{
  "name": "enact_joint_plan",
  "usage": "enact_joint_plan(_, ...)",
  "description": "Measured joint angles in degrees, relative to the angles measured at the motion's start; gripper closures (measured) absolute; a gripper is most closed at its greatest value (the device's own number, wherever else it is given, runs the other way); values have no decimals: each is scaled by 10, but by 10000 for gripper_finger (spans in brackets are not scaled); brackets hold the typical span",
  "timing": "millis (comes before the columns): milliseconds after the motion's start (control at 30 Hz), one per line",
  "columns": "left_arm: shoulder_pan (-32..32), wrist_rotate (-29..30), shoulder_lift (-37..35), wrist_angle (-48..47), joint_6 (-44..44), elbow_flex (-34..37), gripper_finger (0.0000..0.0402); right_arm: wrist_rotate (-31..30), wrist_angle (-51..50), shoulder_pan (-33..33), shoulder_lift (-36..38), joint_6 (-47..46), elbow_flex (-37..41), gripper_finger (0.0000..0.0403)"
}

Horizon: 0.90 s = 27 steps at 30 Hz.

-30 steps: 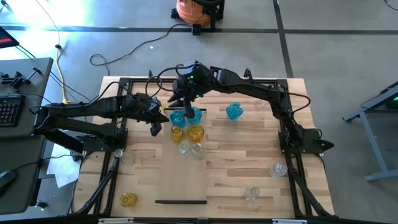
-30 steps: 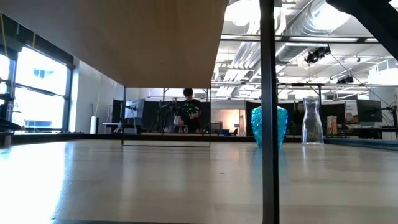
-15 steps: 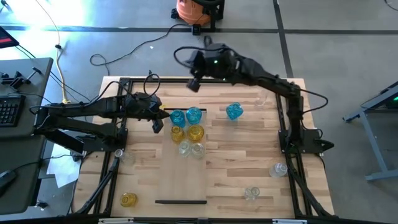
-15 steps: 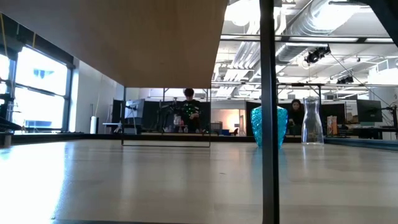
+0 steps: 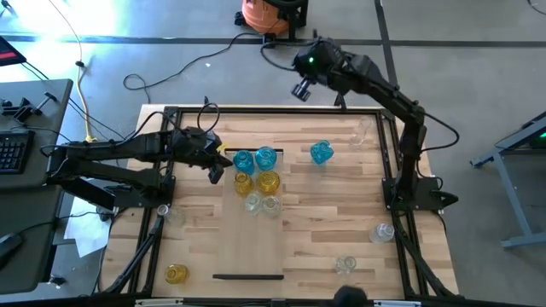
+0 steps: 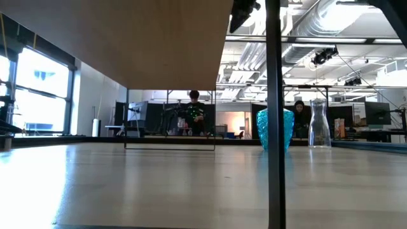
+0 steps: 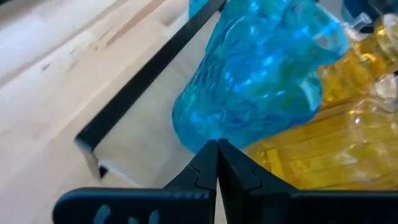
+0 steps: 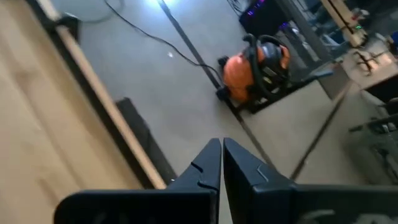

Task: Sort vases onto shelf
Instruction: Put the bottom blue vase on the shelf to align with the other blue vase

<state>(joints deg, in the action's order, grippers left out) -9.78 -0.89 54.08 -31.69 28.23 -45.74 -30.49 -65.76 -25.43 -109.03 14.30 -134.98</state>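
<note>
While right gripper hangs empty beyond shelf's far end, fingers together, six vases sit grouped by colour there; left gripper, fingers together, just beside blue vase; strays well apart.

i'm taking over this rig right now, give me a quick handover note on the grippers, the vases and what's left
Left gripper: shut, empty, parked beside the blue vase at the cluster's edge.
Right gripper: shut, empty, raised beyond the table's far edge.
Done: six vases grouped on the shelf: two blue, two yellow, two clear.
Left: a blue vase right of the group, clear ones near the far right corner, by the right arm's base, near the front edge and by the left frame, and a yellow one front left.
</note>
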Motion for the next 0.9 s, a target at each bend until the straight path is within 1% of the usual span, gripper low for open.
enact_joint_plan(100, 0, -5, 0, -19, 13, 0, 402, 10, 4, -31, 0, 29, 0, 402)
enact_joint_plan(167, 0, -6, 0, -24, 31, 0, 402, 27, 8, -54, 0, 48, 0, 403)
enact_joint_plan(300, 0, 2, 0, -26, 43, 0, 402, 80, 17, -95, 0, 58, 0, 403)
enact_joint_plan(400, 0, 19, 0, -26, 43, 0, 402, 114, 23, -115, 0, 60, 0, 403)
enact_joint_plan(467, 0, 27, 0, -25, 43, 0, 401, 126, 27, -123, 0, 64, 0, 403)
enact_joint_plan(700, -5, 45, 6, 0, 47, 0, 401, 136, 39, -129, 0, 74, 0, 403)
enact_joint_plan(800, -12, 45, 16, 15, 47, 0, 401, 150, 39, -128, 0, 76, 0, 403)
enact_joint_plan(900, -16, 38, 33, 28, 47, 0, 401, 151, 39, -128, 0, 77, 0, 403)
